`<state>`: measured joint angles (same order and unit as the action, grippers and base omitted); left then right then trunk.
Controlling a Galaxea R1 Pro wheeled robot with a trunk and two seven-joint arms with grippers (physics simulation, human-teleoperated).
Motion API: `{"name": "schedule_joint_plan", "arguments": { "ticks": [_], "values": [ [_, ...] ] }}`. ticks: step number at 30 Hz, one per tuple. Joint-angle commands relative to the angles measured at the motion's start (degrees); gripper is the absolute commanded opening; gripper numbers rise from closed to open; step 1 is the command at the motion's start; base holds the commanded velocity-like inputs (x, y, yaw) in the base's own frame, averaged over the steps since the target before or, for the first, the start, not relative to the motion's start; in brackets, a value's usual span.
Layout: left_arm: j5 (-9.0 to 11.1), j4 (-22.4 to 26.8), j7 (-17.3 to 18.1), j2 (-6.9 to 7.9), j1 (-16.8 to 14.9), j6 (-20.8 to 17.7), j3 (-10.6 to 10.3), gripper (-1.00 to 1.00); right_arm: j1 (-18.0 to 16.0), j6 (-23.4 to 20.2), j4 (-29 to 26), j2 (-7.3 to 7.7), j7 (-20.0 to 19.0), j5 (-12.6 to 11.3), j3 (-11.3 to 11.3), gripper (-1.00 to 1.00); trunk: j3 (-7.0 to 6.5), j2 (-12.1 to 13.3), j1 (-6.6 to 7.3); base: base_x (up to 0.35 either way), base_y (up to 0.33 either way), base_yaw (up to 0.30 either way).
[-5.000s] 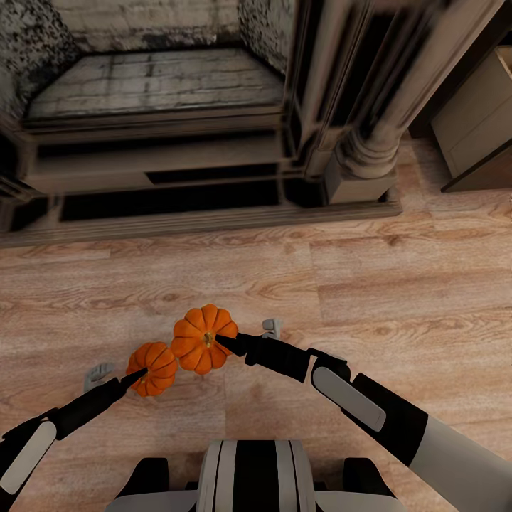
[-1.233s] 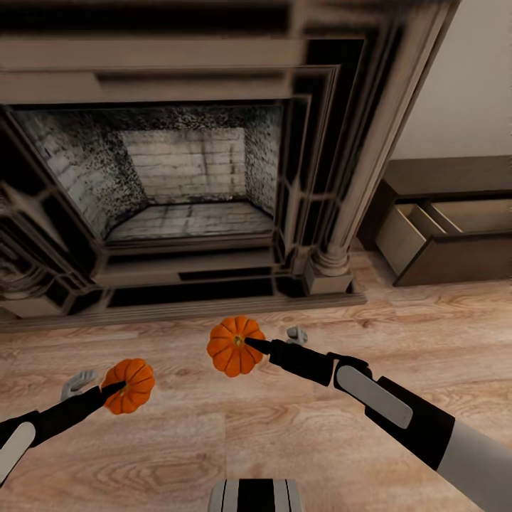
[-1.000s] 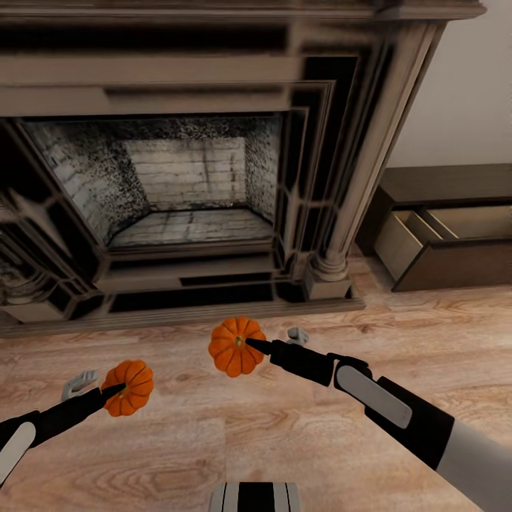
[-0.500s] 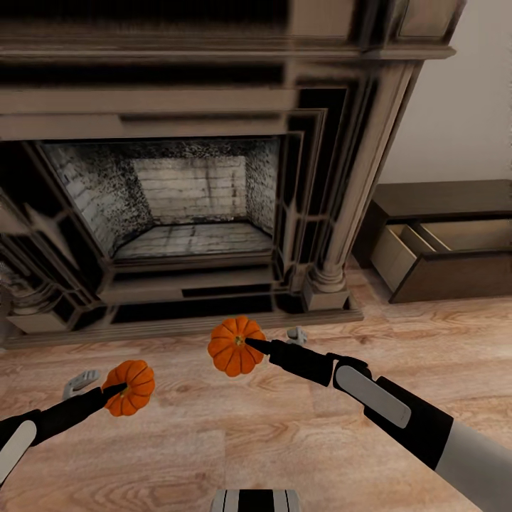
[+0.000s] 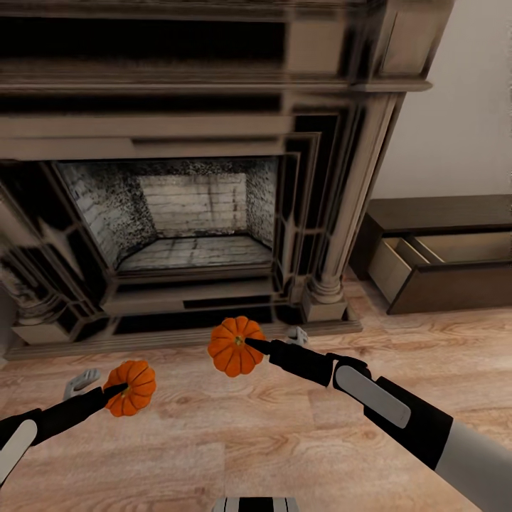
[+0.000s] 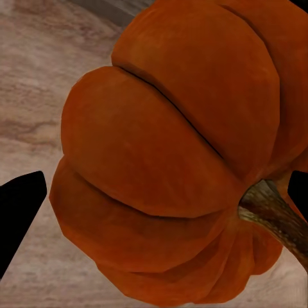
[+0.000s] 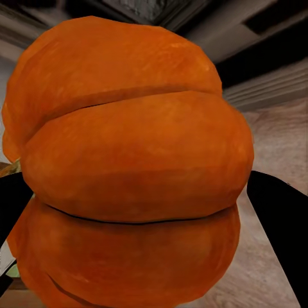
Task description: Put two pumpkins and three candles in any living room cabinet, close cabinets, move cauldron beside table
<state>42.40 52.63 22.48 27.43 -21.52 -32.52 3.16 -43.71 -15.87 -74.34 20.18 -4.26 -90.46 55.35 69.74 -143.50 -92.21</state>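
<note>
Now both pumpkins carried: left gripper [image 5: 119,390] clamped on one [image 5: 131,387], right gripper [image 5: 250,346] on other [image 5: 235,346]; cabinet [image 5: 441,267], drawer open, lies ahead-right, right arm nearer

Both arms are reaching forward and low. The left claw [image 5: 122,390] is clamping one pumpkin [image 5: 131,387] between its dark fingers, and the right claw [image 5: 250,346] is gripping the other pumpkin [image 5: 233,347], forearm angling inward.

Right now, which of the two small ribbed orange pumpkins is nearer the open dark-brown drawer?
The ribbed orange pumpkin in the right gripper: it sits closer to the open dark-brown drawer than the left gripper's pumpkin.
</note>
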Motion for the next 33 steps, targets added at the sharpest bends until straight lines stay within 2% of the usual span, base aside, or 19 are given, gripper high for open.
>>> {"name": "schedule_joint_plan", "arguments": {
  "ticks": [1, 7, 16, 26, 31, 33],
  "values": [
    [0.2, 0.0, -0.1, -0.01, 0.0, -0.5, 0.1, -1.0, -0.1, 0.0, 0.0, 0.04, -0.1, -0.3, 0.1, -1.0, -0.18, 0.0, 0.03, 0.0, 0.0, 0.0],
    [0.2, 0.2, 0.1, 0.06, 0.0, -0.5, 0.1, -1.0, -0.1, -0.1, 0.0, 0.04, -0.1, -0.3, 0.1, -1.0, -1.51, 0.1, 0.19, 0.0, 0.0, 0.0],
    [0.2, 2.1, 0.4, 0.14, 0.0, -0.5, 0.3, -1.0, -0.1, 0.0, 1.1, 0.04, -0.1, -0.3, 0.1, -1.0, -1.51, 0.1, 0.19, -0.025, 0.0, 0.0],
    [0.2, 2.7, 0.4, 0.17, 0.1, -0.5, 0.4, -1.0, -0.1, -0.2, 2.0, -0.03, -0.1, -0.3, 0.1, -1.0, -1.51, 0.1, 0.19, -0.301, 0.0, 0.0],
    [0.5, 2.9, 0.5, 0.18, 0.1, -0.5, 0.4, -1.0, -0.1, -0.1, 2.0, 0.04, -0.1, -0.3, 0.1, -1.0, -1.51, 0.1, 0.19, -0.058, 0.0, 0.0],
    [0.5, 2.9, 0.4, 0.78, 0.1, -0.5, 0.5, -1.0, -0.1, -0.1, 2.0, 0.04, -0.1, -0.3, 0.1, -1.0, -1.73, 0.1, 0.21, -0.008, 0.0, 0.0]
  ]
}}
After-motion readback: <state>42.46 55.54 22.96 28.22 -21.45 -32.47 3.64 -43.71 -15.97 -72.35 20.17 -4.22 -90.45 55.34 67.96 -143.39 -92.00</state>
